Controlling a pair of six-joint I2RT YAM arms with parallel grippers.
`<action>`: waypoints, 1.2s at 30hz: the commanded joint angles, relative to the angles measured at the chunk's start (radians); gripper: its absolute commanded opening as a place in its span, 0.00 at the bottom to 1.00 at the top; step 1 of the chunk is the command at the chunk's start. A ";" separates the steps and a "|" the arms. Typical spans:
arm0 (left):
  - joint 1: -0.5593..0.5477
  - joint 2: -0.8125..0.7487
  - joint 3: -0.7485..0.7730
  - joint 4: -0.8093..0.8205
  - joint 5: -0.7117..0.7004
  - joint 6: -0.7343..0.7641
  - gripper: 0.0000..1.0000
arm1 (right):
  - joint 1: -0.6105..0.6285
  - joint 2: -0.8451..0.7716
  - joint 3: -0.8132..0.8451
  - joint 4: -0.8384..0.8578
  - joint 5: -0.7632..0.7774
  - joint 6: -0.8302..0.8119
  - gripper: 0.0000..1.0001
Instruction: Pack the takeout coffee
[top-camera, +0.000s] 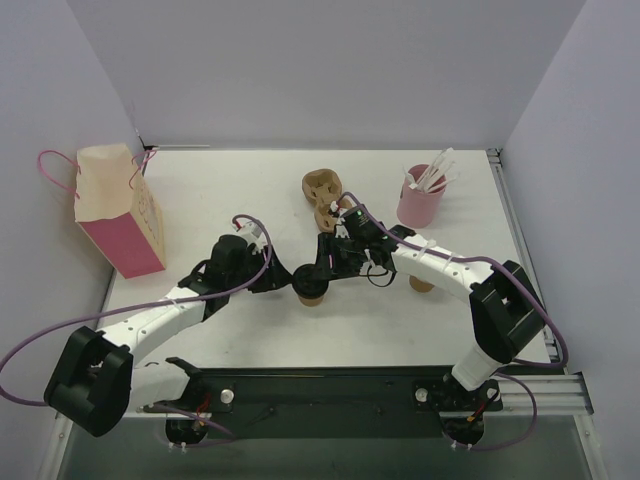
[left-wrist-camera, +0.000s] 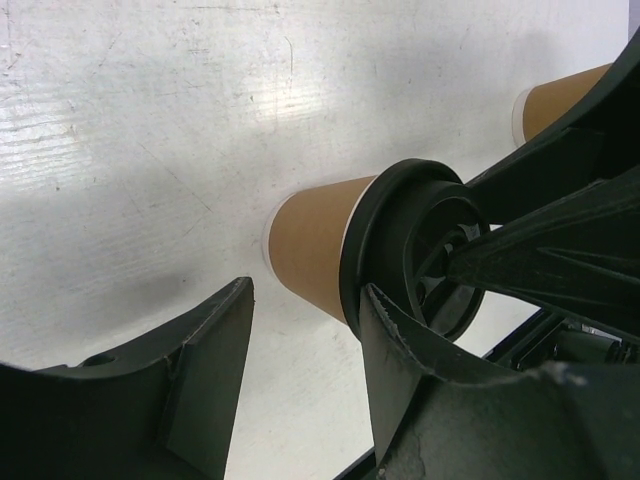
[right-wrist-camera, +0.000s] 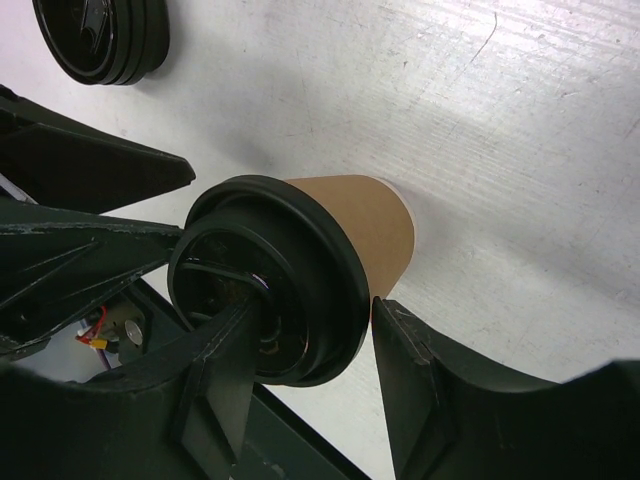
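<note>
Coffee cup of kraft-brown paper (top-camera: 312, 290), capped by black plastic lid (right-wrist-camera: 260, 270), upright on white desk (top-camera: 400, 330) well right of pink paper bag (top-camera: 115, 215). Right end effector (right-wrist-camera: 312, 310) clamps lid, seemingly seating it. Left end effector (left-wrist-camera: 308, 290) straddles cup slack, probably steadying.

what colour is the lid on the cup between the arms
Black lid, clearest in the right wrist view.

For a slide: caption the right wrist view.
The right gripper meets a lidded kraft cup; a spare lid lies nearby.
</note>
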 joint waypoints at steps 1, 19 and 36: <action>0.003 0.027 -0.009 -0.025 -0.058 -0.003 0.56 | 0.003 0.006 -0.011 -0.017 0.012 -0.016 0.48; -0.034 -0.028 -0.066 -0.151 -0.193 -0.037 0.55 | -0.020 -0.029 -0.044 -0.013 0.009 -0.027 0.46; -0.012 -0.171 0.327 -0.499 -0.291 0.164 0.72 | 0.072 -0.069 0.191 -0.214 0.220 -0.111 0.70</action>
